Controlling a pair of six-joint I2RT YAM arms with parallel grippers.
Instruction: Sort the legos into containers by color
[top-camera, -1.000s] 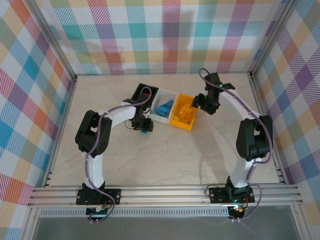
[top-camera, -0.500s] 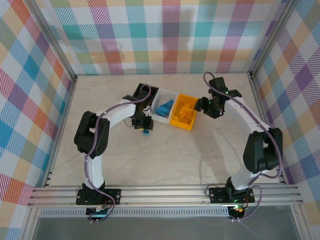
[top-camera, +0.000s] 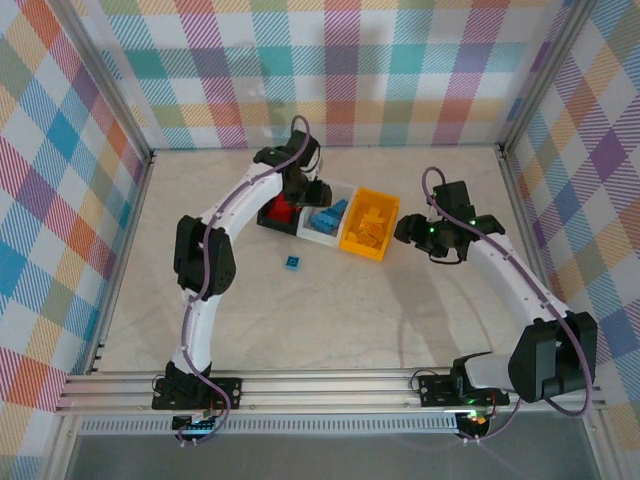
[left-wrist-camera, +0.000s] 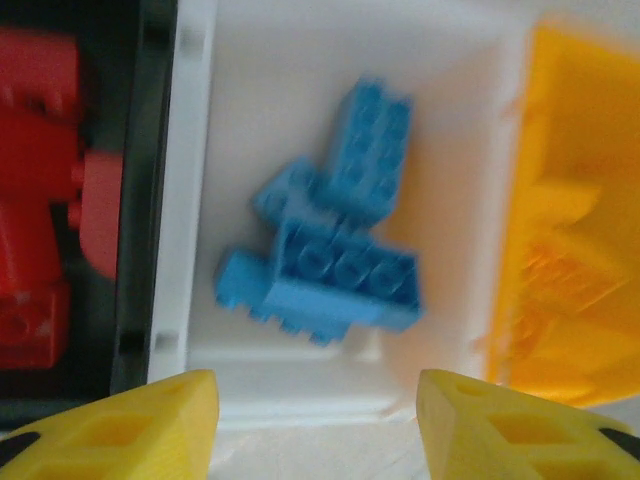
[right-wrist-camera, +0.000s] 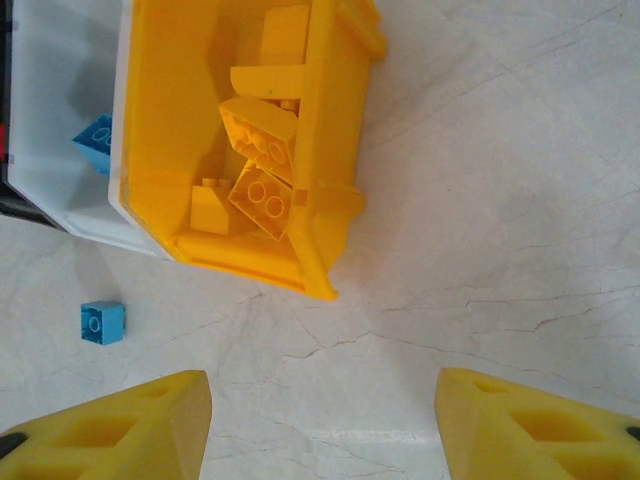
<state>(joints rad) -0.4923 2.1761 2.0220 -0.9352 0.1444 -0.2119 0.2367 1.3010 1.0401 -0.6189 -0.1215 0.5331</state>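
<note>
Though small, the blue lego (top-camera: 291, 262) — cube-shaped — lies bright on the table (top-camera: 400, 300)

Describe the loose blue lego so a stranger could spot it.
Start at the white bin, middle of three on the table. Just toward the near edge, one small blue lego lies alone. The other blue legos sit inside that bin.

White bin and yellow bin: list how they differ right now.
Colour: the white bin is white, the yellow bin yellow-orange.
Contents: the white bin holds blue bricks; the yellow bin holds yellow bricks.
Place: the white bin sits mid-row beside the black bin; the yellow bin ends the row.
Shared: both are open-top, rectangular, similar in size.
</note>
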